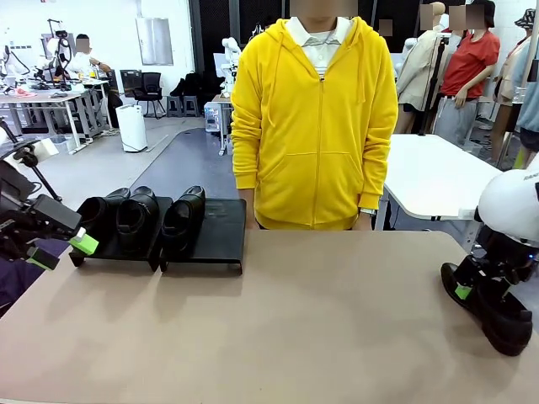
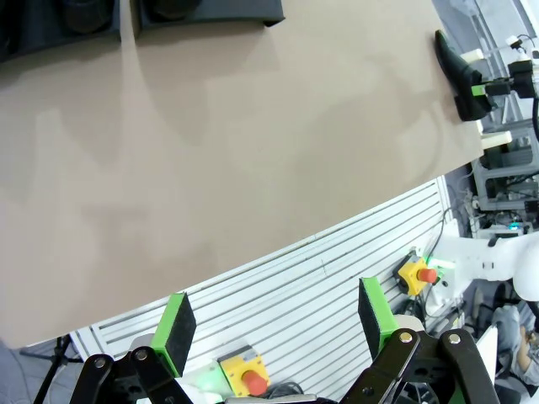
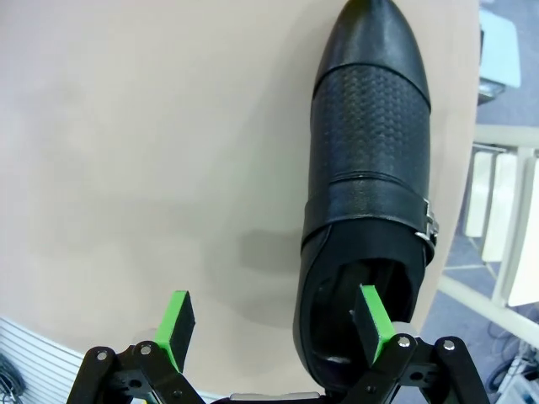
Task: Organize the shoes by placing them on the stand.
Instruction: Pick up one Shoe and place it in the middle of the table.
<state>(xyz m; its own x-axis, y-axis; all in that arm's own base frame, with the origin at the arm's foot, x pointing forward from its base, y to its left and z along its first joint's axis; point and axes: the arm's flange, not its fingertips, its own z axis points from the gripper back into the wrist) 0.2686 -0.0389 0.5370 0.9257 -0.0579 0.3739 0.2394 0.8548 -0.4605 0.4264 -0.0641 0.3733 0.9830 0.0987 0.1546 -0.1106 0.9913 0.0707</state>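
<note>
The black stand [image 1: 221, 220] sits at the table's far left. Two black shoes [image 1: 103, 215] [image 1: 137, 215] rest on its left tray and a third [image 1: 184, 217] on the left half of the right tray. Another shoe [image 1: 497, 316] [image 3: 366, 168] lies at the table's right edge. My right gripper [image 1: 461, 290] [image 3: 276, 324] is open at its heel end, one pad [image 3: 375, 324] over the shoe's opening and the other beside the shoe above the table. My left gripper [image 1: 63, 251] [image 2: 276, 328] hangs open and empty at the table's left edge, in front of the stand.
A person in a yellow hoodie [image 1: 316, 126] stands at the far edge, hands down behind the table. The right half of the right tray is bare. The tan tabletop [image 1: 295, 320] is open across the middle. A white table [image 1: 438, 177] stands behind on the right.
</note>
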